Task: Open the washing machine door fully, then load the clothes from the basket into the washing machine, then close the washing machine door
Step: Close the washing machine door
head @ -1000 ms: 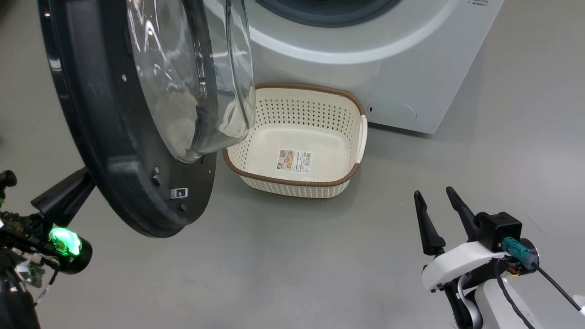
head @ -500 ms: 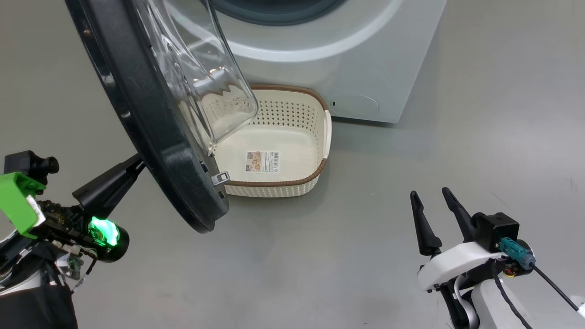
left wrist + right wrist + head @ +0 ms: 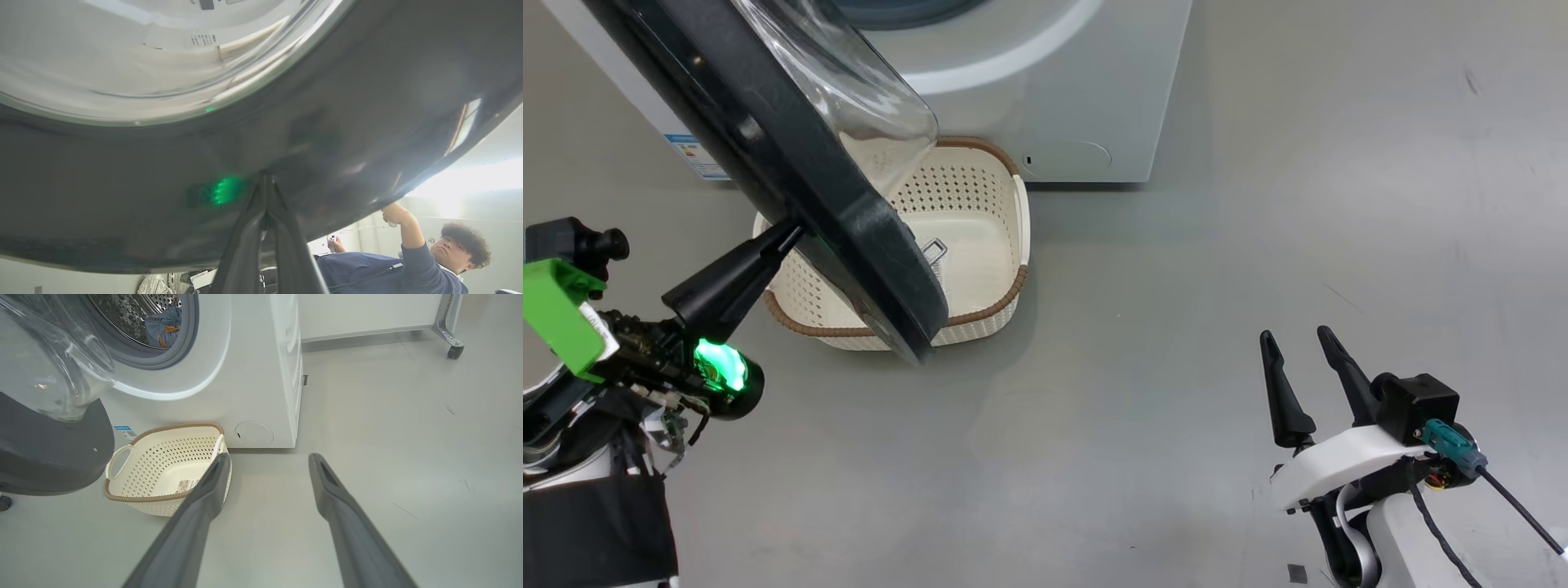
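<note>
You see a white washing machine (image 3: 253,375), a glossy black washing machine door (image 3: 833,196), a cream perforated basket (image 3: 155,461) rimmed woven brown, and light blue clothes (image 3: 163,328) flecked orange.

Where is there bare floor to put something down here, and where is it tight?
Bare floor spans from the basket to the right gripper, and runs on to the right of the washing machine. Crowded: the washing machine door hangs over the basket, with the shut left gripper against the door's outer face.

Grey floor (image 3: 1217,245) carries the washing machine (image 3: 1094,90) and the basket (image 3: 964,184).
</note>
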Robot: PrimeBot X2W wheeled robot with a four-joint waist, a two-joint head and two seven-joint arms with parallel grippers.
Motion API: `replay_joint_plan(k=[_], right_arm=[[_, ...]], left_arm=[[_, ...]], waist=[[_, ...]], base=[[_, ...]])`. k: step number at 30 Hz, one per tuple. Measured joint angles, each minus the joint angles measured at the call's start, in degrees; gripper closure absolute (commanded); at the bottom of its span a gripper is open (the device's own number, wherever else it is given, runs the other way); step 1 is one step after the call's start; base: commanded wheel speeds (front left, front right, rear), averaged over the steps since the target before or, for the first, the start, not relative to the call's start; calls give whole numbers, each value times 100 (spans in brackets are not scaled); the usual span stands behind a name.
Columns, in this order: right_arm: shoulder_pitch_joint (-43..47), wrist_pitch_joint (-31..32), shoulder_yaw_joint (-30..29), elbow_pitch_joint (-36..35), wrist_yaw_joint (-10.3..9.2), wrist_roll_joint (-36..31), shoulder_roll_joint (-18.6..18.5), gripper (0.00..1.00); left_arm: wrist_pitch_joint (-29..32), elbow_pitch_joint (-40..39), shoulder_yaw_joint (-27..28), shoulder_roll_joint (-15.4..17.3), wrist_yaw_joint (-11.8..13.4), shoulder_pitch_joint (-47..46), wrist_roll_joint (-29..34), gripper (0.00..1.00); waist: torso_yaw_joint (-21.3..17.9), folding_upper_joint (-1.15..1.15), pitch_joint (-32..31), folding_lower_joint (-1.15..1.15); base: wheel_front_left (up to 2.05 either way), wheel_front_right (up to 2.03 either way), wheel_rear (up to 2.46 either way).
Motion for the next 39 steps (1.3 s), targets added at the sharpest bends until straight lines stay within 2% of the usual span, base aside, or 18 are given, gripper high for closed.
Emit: replay_joint_plan(k=[13, 21, 28, 39], right_arm=[[-122, -1, -60, -164, -48, 18, 7, 0], [-127, -1, -89, -180, -67, 18, 14, 0], [-235, -1, -1, -209, -66, 24, 24, 0], [-352, -1, -33, -236, -70, 56, 27, 0]], left_arm=[[-737, 42, -261, -20, -1, -563, 66, 100], [-1269, 169, -797, -20, -1, -889, -23, 100], [-1980, 154, -927, -20, -1, -1292, -64, 100], [-2436, 220, -1386, -31, -1, -1653, -59, 100]], waist=[[-348, 0, 333, 0], [-411, 0, 468, 0], [-479, 0, 601, 0], [-634, 0, 829, 0]], base=[[0, 0, 0], [0, 0, 0], [0, 0, 0], [0, 0, 0]])
